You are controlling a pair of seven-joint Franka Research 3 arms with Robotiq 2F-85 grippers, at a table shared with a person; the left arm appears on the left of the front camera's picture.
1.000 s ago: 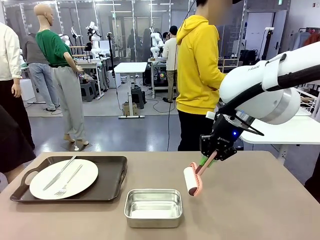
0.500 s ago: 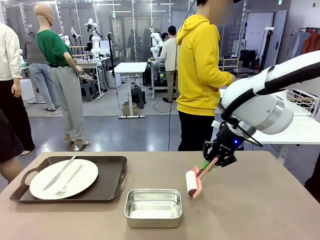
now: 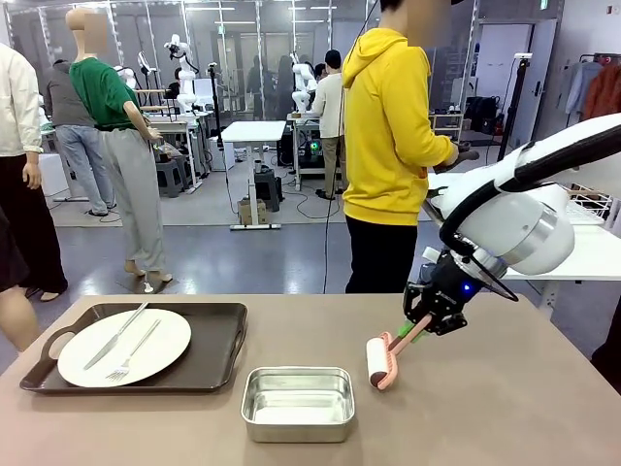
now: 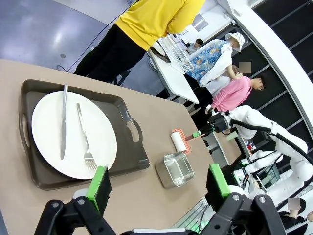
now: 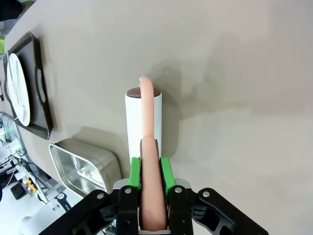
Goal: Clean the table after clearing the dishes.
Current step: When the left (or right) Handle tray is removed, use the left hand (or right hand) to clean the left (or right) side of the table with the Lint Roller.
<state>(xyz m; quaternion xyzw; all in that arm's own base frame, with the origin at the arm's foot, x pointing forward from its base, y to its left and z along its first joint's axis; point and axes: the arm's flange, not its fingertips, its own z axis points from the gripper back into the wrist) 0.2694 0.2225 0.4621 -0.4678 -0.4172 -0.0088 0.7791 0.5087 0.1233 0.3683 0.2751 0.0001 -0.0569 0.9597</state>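
- The right gripper point(image 3: 419, 323) was pinching the pink handle of the lint roller point(image 3: 377, 361). The roller's white roll lay on the table point(image 3: 505, 408), just right of the steel pan point(image 3: 297, 403).
- For a good cleaning pass, I judged the roll should lie flat on the top under light, even pressure. It should be drawn in straight, overlapping strokes that stop short of the pan's rim.
- One plate point(image 3: 123, 347) with a knife and fork sat on the dark tray point(image 3: 225, 351) at the table's left end. Clearing looked unfinished, so rolling was best kept to the bare stretch on the right.
- The right wrist view added the grip itself. The green pads point(image 5: 134, 169) were closed on either side of the handle, which hooked round the far end of the roll.
- The left wrist view showed the left gripper point(image 4: 159, 183) spread wide and empty, above the table near the tray.
- The front view showed a person in a yellow hoodie at the far side, turned towards a white table.
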